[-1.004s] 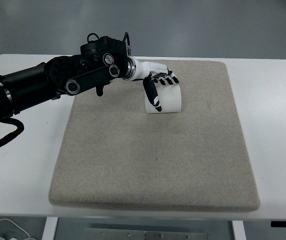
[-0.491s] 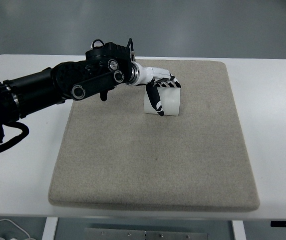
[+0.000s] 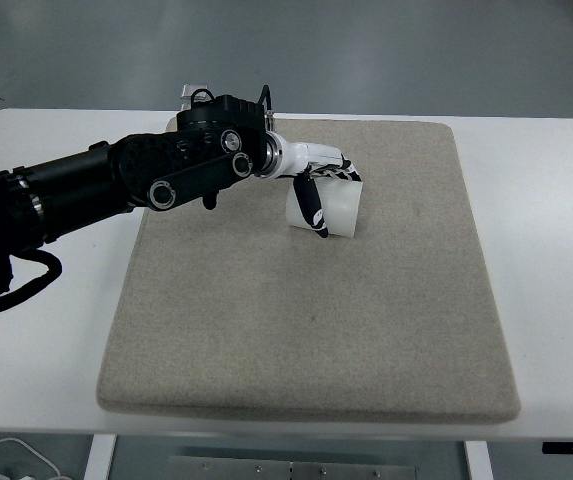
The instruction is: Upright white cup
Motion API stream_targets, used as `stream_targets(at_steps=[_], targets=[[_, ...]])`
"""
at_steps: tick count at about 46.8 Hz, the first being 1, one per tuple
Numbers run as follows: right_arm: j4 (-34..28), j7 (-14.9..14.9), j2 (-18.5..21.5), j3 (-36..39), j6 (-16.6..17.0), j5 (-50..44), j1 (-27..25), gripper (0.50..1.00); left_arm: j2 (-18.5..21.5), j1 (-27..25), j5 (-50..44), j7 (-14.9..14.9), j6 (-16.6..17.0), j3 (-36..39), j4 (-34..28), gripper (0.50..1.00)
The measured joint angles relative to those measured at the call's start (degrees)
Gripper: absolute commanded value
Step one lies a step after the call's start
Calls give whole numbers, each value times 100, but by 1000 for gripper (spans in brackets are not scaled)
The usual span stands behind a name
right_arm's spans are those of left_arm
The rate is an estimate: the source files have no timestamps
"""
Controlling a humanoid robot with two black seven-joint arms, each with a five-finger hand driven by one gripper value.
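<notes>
A white cup (image 3: 332, 208) sits on the beige mat (image 3: 306, 300) in its far middle part, lying on its side. My left hand (image 3: 318, 190) comes in from the left and is closed around the cup: the thumb lies down its front left side and the other fingers wrap over its top and far side. The right hand is out of view.
The mat covers most of the white table (image 3: 546, 200). My black left arm (image 3: 116, 180) crosses the mat's far left corner. White cables (image 3: 6, 460) lie on the floor below the table's near left edge.
My left hand has closed tighter on the cup and turned it; the cup has shifted a little left. The arm has moved a little to the right.
</notes>
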Motion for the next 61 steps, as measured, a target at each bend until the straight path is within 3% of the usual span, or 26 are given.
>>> stream_targets(at_steps=[6, 16, 32, 44, 50, 61], targets=[[0, 0, 0, 0, 0, 0, 1, 930, 0, 7, 84, -12, 42, 2, -7, 701], [0, 2, 0, 0, 0, 0, 4, 930, 0, 17, 142, -11, 48, -62, -13, 613], [0, 2, 0, 0, 0, 0, 2, 930, 70, 27, -173, -54, -14, -834, 303, 611], [0, 0, 0, 0, 0, 0, 4, 930, 354, 178, -1200, -325, -156, -1018, 490, 608], [0, 1, 0, 0, 0, 0, 3, 930, 424, 243, -1669, -584, -266, -1302, 629, 608], [0, 1, 0, 0, 0, 0, 3, 930, 548, 532, -2085, -1228, -836, -2111, 947, 606]])
